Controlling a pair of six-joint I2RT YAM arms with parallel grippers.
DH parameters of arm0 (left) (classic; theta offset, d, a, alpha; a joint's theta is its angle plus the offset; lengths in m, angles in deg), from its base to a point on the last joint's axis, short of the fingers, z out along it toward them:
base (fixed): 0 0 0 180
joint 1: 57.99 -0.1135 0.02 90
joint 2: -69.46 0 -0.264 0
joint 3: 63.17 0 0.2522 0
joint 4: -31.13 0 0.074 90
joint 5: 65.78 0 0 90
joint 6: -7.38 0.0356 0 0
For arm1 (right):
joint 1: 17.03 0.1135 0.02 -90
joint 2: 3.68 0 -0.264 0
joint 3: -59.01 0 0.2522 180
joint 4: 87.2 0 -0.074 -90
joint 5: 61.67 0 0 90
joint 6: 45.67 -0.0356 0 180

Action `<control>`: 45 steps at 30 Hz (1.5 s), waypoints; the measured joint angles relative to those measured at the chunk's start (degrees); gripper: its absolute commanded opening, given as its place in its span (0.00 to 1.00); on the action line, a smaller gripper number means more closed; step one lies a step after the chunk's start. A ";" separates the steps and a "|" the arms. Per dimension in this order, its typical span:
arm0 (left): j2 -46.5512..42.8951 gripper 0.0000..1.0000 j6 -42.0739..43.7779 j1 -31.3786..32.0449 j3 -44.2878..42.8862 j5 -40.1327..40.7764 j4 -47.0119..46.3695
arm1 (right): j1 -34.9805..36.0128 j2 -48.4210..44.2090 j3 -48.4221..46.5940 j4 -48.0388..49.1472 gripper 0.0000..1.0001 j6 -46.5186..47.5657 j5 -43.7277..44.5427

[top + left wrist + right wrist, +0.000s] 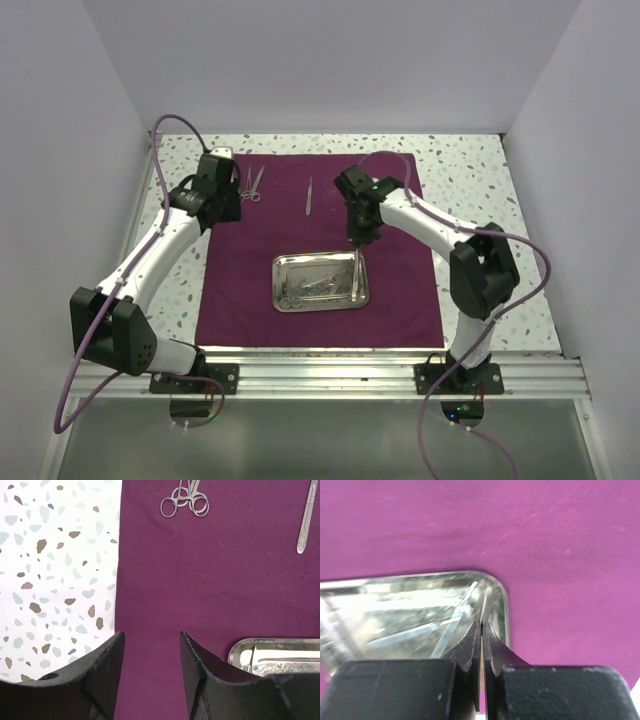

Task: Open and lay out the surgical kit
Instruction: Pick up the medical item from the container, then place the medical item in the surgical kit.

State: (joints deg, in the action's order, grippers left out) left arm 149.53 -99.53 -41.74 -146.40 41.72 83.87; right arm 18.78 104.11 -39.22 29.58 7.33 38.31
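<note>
Your right gripper (481,625): fingers squeezed down to thin slit over steel tray (505,605) corner. Couldn't tell if anything was pinched, tray contents were a blur. Left gripper (152,640): fingers wide, empty, over maroon cloth (215,590) edge. Scissors (185,502) lay ahead of them, cut off by frame. Speckled table (50,580), plain white walls (330,60).

The tray (320,257) sits on the cloth (250,280), scissors (250,186) and tweezers (309,196) behind it.
</note>
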 measured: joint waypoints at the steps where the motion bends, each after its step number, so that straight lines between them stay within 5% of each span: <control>1: 0.07 0.51 0.00 0.00 0.00 0.13 0.00 | 0.13 -1.25 -0.74 -0.52 0.00 0.00 0.04; 11: 1.03 0.50 -0.04 0.00 0.00 0.57 0.00 | 0.39 -4.68 -2.97 -0.81 0.00 0.46 1.03; 25: 1.97 0.50 -0.39 0.00 -1.18 -0.22 3.06 | -7.21 29.27 -50.82 -7.85 0.00 3.78 5.79; 39: 3.17 0.49 -3.10 0.68 -1.81 -2.80 5.64 | -13.49 40.63 -60.06 -6.51 0.00 6.97 10.54; 41: 4.07 0.49 -3.65 1.86 -2.71 -2.82 6.23 | -14.03 40.70 -60.08 -5.31 0.10 7.34 10.56; 42: 4.66 0.49 -3.87 2.82 -3.43 -2.73 6.62 | -14.23 40.72 -60.08 -4.55 0.40 7.50 10.54; 44: 5.95 0.49 -4.61 5.86 -4.85 -2.45 6.93 | -14.71 40.74 -60.17 -3.06 0.80 8.02 10.29; 45: 6.54 0.49 -4.92 7.63 -5.44 -2.40 6.95 | -14.91 40.74 -60.15 -2.71 0.84 8.39 10.27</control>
State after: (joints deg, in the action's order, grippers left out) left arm 156.07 -104.44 -34.12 -151.84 39.31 90.82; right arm 3.87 144.85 -99.37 26.87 15.73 48.58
